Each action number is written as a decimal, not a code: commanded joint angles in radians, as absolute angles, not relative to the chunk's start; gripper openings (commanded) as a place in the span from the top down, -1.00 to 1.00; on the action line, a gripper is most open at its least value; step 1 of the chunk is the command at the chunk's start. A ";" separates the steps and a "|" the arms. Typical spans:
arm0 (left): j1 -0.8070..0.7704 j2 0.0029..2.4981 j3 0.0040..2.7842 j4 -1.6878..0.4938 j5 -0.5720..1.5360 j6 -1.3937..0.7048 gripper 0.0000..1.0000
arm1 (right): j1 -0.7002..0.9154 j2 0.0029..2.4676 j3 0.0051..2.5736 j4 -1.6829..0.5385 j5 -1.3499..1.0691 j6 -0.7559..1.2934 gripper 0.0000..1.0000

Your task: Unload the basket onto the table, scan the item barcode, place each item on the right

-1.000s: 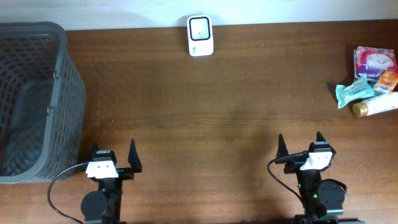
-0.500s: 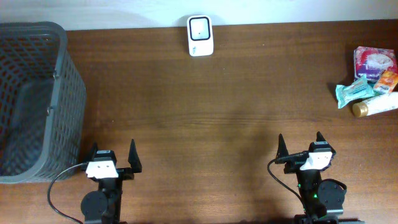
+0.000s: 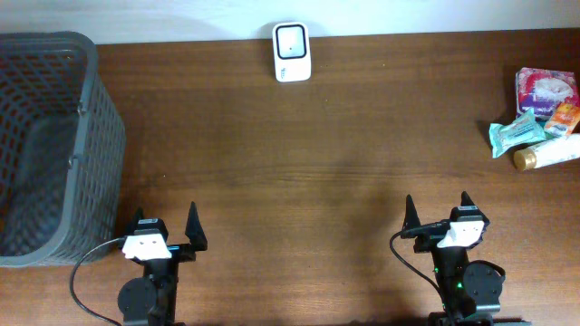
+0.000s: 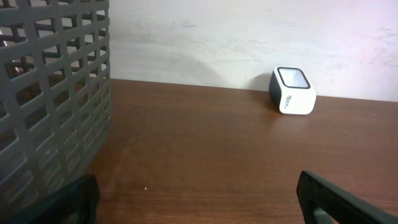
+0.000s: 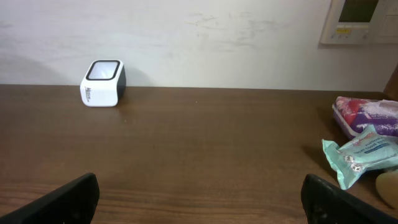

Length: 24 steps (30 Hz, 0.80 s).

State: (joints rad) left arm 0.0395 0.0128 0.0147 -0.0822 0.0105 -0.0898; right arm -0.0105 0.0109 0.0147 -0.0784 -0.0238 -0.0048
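Open and empty, the right tool (image 3: 437, 206) sits nearer than the equally open left tool (image 3: 165, 222) to the teal packet (image 3: 517, 133) lying far-right on the worktop (image 3: 317, 163).

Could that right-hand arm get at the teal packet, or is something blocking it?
Probably yes. The right gripper is open and empty, and only bare table lies between it and the teal packet. The bottle and orange sachet lie close beside it, though.

basket (image 3: 101, 127) left, scanner (image 3: 292, 52) far centre, likely packets (image 3: 518, 132) right
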 commanded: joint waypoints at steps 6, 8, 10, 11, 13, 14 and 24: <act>0.013 0.005 0.009 -0.088 0.011 -0.033 -0.98 | -0.004 0.003 0.006 -0.080 -0.015 -0.011 -0.97; 0.013 0.005 0.009 -0.088 0.010 -0.033 -0.98 | -0.004 0.003 0.006 -0.079 -0.015 -0.011 -0.97; 0.014 0.005 0.009 -0.088 0.010 -0.033 -0.98 | -0.004 0.004 0.006 -0.079 -0.015 -0.011 -0.97; 0.014 0.005 0.009 -0.088 0.010 -0.033 -0.98 | -0.004 0.003 0.006 -0.080 -0.015 -0.011 -0.97; 0.014 0.005 0.009 -0.088 0.010 -0.033 -0.98 | -0.004 0.003 0.006 -0.079 -0.015 -0.011 -0.97; 0.014 0.005 0.009 -0.088 0.010 -0.033 -0.98 | -0.004 0.004 0.006 -0.079 -0.015 -0.011 -0.97; 0.016 0.005 0.009 -0.084 0.010 -0.033 -0.98 | -0.004 0.003 0.006 -0.080 -0.015 -0.011 -0.97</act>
